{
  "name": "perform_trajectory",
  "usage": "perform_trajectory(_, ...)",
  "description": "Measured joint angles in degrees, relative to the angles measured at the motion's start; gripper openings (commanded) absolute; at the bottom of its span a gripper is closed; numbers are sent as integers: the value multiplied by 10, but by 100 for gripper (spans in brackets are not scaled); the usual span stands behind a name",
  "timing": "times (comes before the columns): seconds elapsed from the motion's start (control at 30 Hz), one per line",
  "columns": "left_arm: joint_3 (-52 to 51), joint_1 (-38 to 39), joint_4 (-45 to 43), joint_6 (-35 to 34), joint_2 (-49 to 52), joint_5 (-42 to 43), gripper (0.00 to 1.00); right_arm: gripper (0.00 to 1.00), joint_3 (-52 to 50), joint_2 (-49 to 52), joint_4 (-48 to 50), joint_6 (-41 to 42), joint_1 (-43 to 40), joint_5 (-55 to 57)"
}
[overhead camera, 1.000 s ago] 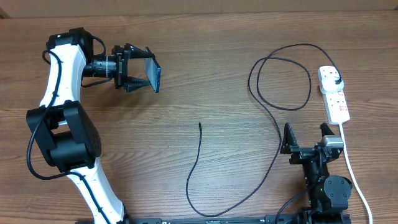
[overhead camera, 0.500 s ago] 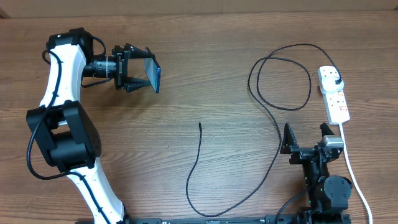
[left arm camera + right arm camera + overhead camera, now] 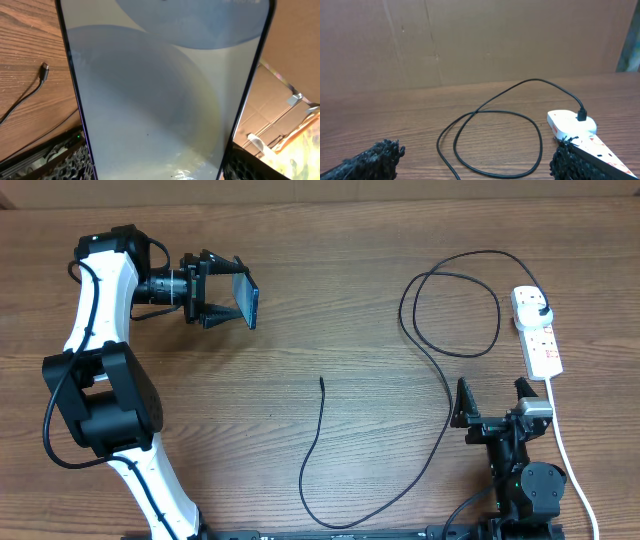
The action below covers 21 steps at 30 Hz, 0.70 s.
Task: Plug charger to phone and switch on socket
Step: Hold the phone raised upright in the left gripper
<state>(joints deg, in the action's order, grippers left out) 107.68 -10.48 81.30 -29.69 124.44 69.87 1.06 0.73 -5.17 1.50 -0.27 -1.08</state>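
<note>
Phone (image 3: 248, 305): rigid, likely slick glass, pinched across its edges by left gripper (image 3: 232, 298). Charger (image 3: 441, 395): judged limp, light; best grasped just behind connector tip (image 3: 321, 381). Right gripper (image 3: 493, 402) spread, empty.

Even overhead light, faint shadows on table (image 3: 330, 300). L-wrist view: phone (image 3: 160, 100) w/ glare at bottom; bkgd blurred.

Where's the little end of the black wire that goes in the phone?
In the overhead view the charger's connector tip lies on the table near the middle, below and right of the phone and well left of the power strip.
</note>
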Motion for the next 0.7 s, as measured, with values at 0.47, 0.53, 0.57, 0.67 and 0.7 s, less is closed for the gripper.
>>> perform_trajectory(0.47,0,0,3,0,0,0,4,100,0,0,0,0,0,0)
perform_trajectory(0.53,0,0,4,0,0,0,4,100,0,0,0,0,0,0)
perform_trajectory(0.57,0,0,5,0,0,0,4,100,0,0,0,0,0,0)
perform_trajectory(0.67,0,0,10,0,0,0,4,100,0,0,0,0,0,0)
perform_trajectory(0.7,0,0,12,0,0,0,4,100,0,0,0,0,0,0)
